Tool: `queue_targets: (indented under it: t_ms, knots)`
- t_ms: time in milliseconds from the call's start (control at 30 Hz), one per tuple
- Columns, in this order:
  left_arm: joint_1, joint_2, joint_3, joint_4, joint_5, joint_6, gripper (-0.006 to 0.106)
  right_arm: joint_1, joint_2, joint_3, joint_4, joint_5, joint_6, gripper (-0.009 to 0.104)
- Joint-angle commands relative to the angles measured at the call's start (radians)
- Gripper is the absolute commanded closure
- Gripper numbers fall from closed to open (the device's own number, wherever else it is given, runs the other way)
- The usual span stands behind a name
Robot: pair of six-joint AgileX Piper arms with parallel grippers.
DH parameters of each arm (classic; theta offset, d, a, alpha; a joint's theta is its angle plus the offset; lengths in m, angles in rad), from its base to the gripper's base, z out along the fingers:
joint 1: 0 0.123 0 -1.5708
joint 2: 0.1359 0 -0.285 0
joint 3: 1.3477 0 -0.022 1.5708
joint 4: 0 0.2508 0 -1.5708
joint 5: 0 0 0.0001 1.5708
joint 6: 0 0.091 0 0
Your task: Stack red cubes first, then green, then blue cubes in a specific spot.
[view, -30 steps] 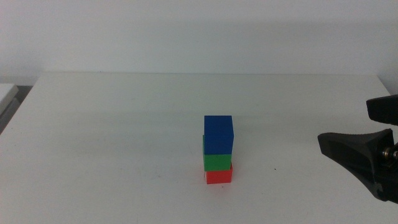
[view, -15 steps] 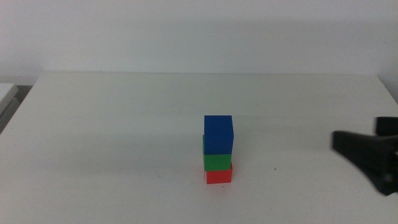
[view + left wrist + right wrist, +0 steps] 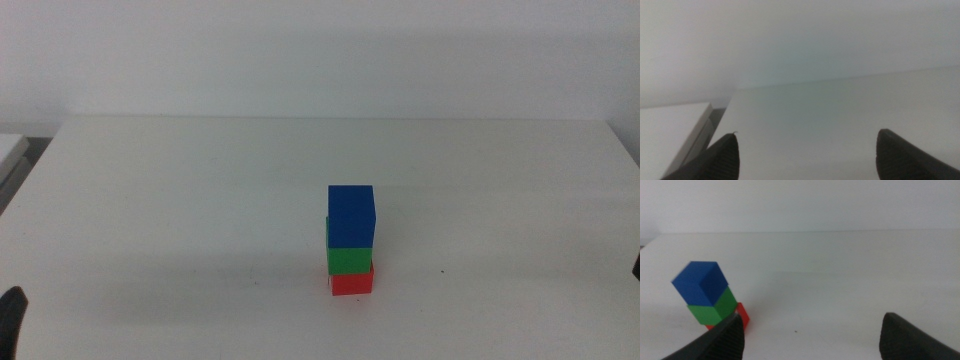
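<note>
**Three-cube stack standing, both grippers clear**

Red cube (image 3: 352, 283) sits on the white table (image 3: 180, 200), a little right of centre and toward the near edge in the middle view. Green cube (image 3: 350, 260) rests directly on it, touching, offset slightly to the left so a sliver of red shows at the right side. Blue cube (image 3: 351, 215) sits on the green one, faces roughly aligned, stack upright. The spot beneath the red cube is covered; one tiny dark speck (image 3: 441, 272) marks the table to the right of the stack.

Right gripper (image 3: 812, 330): jaws spread wide, nothing between them, held well apart from the stack. In its wrist view the stack appears beside one jaw tip, not touching. Only a dark tip of it shows at the right edge of the middle view.

Left gripper (image 3: 805, 150): jaws spread wide, nothing between them, over bare table near the table's edge. In the middle view only a dark sliver shows at the bottom-left corner.
</note>
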Motion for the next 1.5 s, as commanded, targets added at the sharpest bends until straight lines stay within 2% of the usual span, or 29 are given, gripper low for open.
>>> queue_targets:
  t_ms: [0, 67, 333, 433, 500, 567, 733, 833, 1067, 1167, 1467]
  knots:
    - [0.002, -0.004, 0.003, -0.005, -0.029, 0.002, 0.007, -0.01, -0.037, 0.03, -0.05, -0.013, -0.004, 0.002]
    - [0.002, -0.004, 0.003, -0.004, -0.032, 0.002, 0.007, -0.01, -0.059, 0.035, -0.07, -0.013, -0.004, 0.002]
    - [0.002, -0.004, 0.003, -0.003, -0.035, 0.002, 0.007, -0.018, -0.116, 0.053, -0.087, -0.007, -0.004, 0.002]
    - [0.002, -0.004, 0.003, -0.003, -0.035, 0.002, 0.007, -0.069, -0.154, 0.083, -0.132, -0.006, -0.004, 0.002]
    - [0.002, -0.004, 0.003, -0.002, -0.035, 0.002, 0.007, -0.132, -0.189, 0.111, -0.132, -0.018, -0.04, 0.002]
    - [0.002, -0.004, 0.003, -0.002, -0.035, 0.002, 0.007, -0.205, -0.234, 0.142, -0.085, -0.046, -0.133, 0.002]
    - [0.002, -0.004, 0.003, 0.001, -0.035, 0.002, 0.007, -0.436, -0.359, 0.256, 0.185, -0.156, -0.438, 0.002]
    - [0.002, -0.004, 0.003, 0.001, -0.037, 0.002, 0.007, -0.532, -0.374, 0.334, 0.312, -0.224, -0.503, 0.002]
    - [0.002, -0.004, 0.003, 0.001, -0.04, 0.002, 0.007, -0.545, -0.374, 0.431, 0.323, -0.385, -0.503, 0.002]
    - [0.002, -0.004, 0.003, 0.001, -0.04, 0.002, 0.007, -0.545, -0.374, 0.431, 0.312, -0.321, -0.496, 0.002]
    - [0.002, -0.004, 0.033, 0.001, -0.069, 0.004, 0.007, -0.545, -0.374, 0.431, 0.312, -0.324, -0.496, 0.002]
